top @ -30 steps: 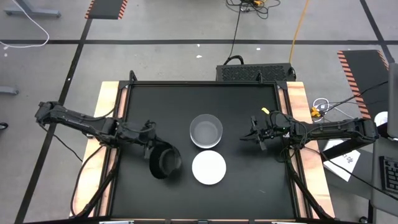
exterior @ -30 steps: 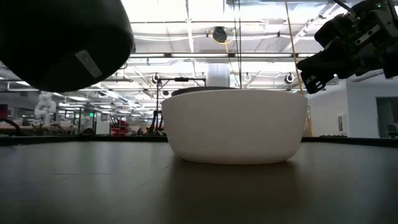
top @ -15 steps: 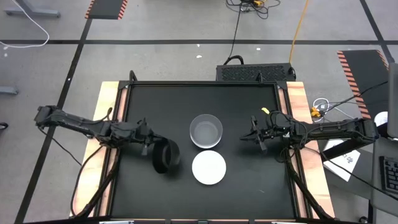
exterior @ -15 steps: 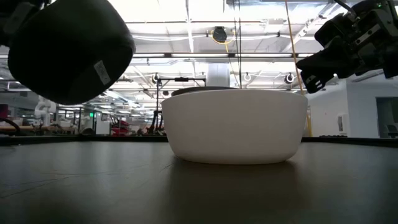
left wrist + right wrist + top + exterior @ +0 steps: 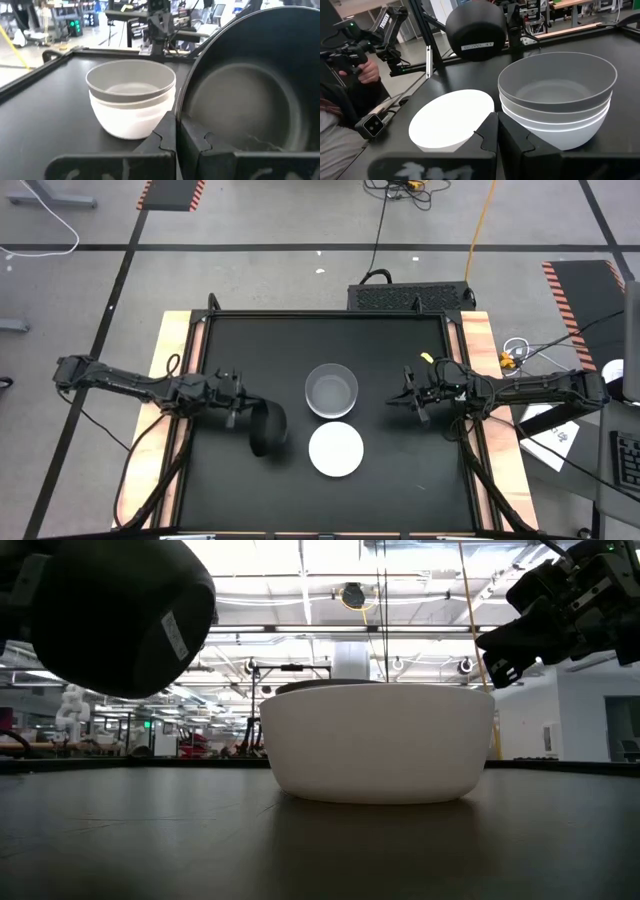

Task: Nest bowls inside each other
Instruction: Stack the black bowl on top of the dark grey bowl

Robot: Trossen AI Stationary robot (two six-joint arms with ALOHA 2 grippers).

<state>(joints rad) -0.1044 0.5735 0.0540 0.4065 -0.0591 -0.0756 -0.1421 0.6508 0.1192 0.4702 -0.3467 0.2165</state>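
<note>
A black bowl [image 5: 265, 428] hangs on its side over the table's left half, with my left gripper [image 5: 246, 412] shut on it. Its base with a label faces right [image 5: 476, 30] and its hollow faces my left wrist [image 5: 250, 100]. At the table's middle a grey bowl [image 5: 331, 388] sits nested in a white bowl [image 5: 130, 117]. Another white bowl [image 5: 336, 450] stands upright on its base just nearer. My right gripper [image 5: 408, 402] hovers shut to the right of the grey bowl, touching nothing. My left gripper pinches the black bowl's rim [image 5: 181, 112], one finger outside the wall and one inside the hollow. The fingers come about level from the table's left. The bowl is lifted clear of the table, turned on its side, and shows high in the low view [image 5: 110, 615].
The black table top has a raised edge [image 5: 200, 380] with wooden strips on both sides. A black box [image 5: 410, 295] stands beyond the far edge. A person's hand [image 5: 362, 70] holding a device shows off the table in the right wrist view.
My left gripper has tipped up from slanting downward to about level, sinking a little and drawing slightly toward the table's left edge. The black bowl it holds has turned with it, from its opening partly upward to lying on its side, still clear of the table.
</note>
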